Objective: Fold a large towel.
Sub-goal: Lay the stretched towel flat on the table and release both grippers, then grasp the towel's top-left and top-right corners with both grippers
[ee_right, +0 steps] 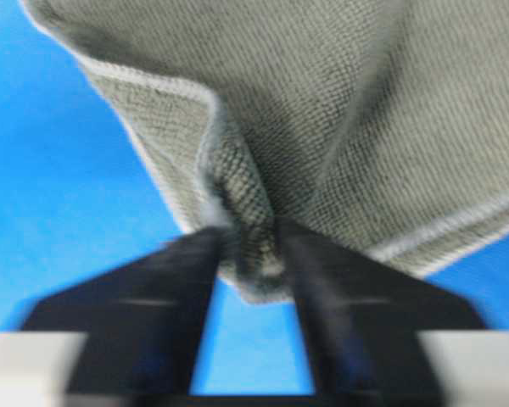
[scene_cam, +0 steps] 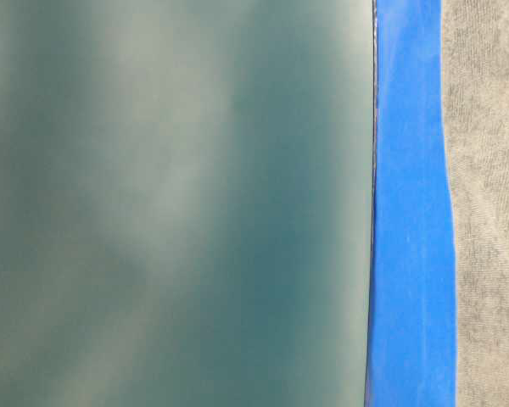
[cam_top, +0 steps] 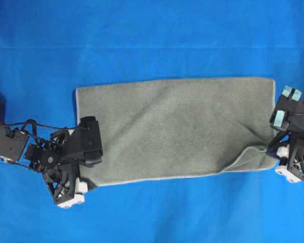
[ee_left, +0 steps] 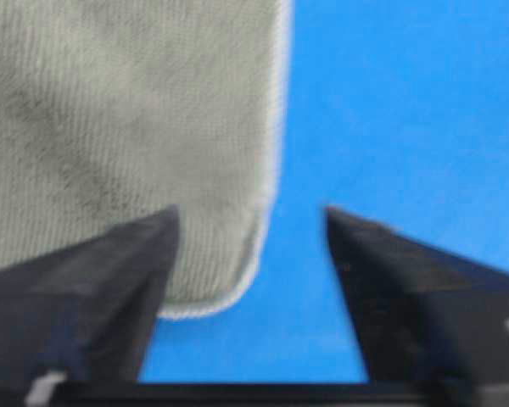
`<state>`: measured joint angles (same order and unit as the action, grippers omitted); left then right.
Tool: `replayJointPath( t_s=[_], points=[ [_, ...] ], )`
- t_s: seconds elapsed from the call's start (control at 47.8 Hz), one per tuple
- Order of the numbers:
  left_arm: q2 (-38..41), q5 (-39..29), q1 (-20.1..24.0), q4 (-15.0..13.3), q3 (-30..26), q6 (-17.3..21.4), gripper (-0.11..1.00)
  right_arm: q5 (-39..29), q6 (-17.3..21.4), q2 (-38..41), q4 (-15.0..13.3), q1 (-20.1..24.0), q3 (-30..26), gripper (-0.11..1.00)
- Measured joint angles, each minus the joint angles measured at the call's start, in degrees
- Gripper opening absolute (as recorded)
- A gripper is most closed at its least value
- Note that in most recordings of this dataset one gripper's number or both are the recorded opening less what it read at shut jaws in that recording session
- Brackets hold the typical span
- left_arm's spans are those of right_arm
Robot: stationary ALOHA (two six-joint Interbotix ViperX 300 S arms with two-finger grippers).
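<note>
Bright blue sheeting (cam_top: 152, 30) covers the table, and on it the left end effector (ee_left: 250, 229) stands with fingers spread wide, straddling the near-left corner of the large towel (cam_top: 177, 126) and gripping nothing; the right end effector (ee_right: 246, 246) has its fingers narrowly parted with a pinched fold of the near-right corner between them, and whether that fold is gripped or already slack cannot be told. Outward from the end effectors, the towel lies as a long strip across the table centre, apparently already doubled once lengthwise; its near-right corner sits rumpled and turned up, so that corner needs flattening and the end-to-end folds appear not yet done.
</note>
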<state>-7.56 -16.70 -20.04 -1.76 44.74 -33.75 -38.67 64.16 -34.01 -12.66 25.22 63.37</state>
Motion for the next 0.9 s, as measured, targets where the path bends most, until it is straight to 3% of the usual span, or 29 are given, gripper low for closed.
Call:
replayJointPath(
  t_s=[0.084, 0.188, 0.314, 0.481, 0.69, 0.9],
  points=[
    [-1.32, -1.32, 0.00, 0.18, -1.05, 2.37, 0.81, -4.22, -0.53, -0.53, -0.97, 0.09, -1.49, 0.68],
    [-3.96, -3.43, 1.23, 0.26, -2.29, 6.94, 0.78, -11.87, -1.23, -2.02, -3.43, 0.09, -4.57, 0.66],
    [-6.68, -4.57, 6.24, 0.26, -2.37, 13.45, 0.78, -19.16, -1.14, -4.92, -10.11, 0.09, -7.47, 0.67],
    [-7.29, -4.83, 16.35, 0.26, -2.02, 21.62, 0.78, -21.09, -0.97, -6.59, -18.90, -2.46, -7.73, 0.67],
    [-5.71, -4.75, 28.21, 0.35, 0.53, 28.30, 0.78, -19.95, -1.85, -4.83, -24.79, -14.85, -5.71, 0.67],
    [-1.14, -1.14, 35.68, 0.35, 4.04, 30.41, 0.78, -7.65, -7.03, 2.11, -25.14, -28.56, -0.70, 0.67]
  ],
)
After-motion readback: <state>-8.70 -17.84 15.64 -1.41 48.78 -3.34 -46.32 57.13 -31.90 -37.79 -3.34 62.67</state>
